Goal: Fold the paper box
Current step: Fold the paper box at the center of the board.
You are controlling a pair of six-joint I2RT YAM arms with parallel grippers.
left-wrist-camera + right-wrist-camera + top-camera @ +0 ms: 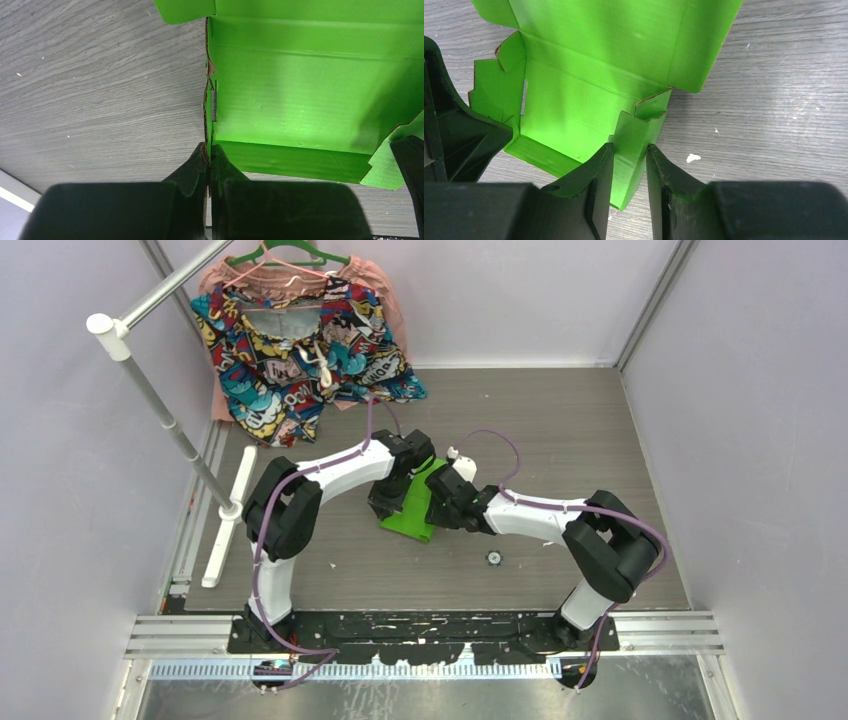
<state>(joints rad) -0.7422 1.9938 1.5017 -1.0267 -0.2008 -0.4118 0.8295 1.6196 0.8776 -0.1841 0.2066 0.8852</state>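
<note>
Box: it is found half-formed at the centre of the desk in the top view, between the two arms. Its base is flat and its sides are partly raised.
Left gripper: it is closed tight on the raw edge of a side wall, at the lower centre of the left wrist view.
Right gripper: it is held partly open, with a finger set on each side of a side flap at the lower centre of the right wrist view. Whether the flap is truly pinched cannot be told.
Step judged: the wall is held steady while the flap is taken for folding inward.
Risk, creasing: the flap may be crushed off its score line if it is squeezed across its width.
Risk, tearing: the thin card may be torn at the pinched edge if the two grippers are pulled apart.
Risk, slipping: the box may be dragged or tipped if the flap is turned while the wall is loosely held.
Risk, collision: the two grippers are close together, so contact between them is possible.
</note>
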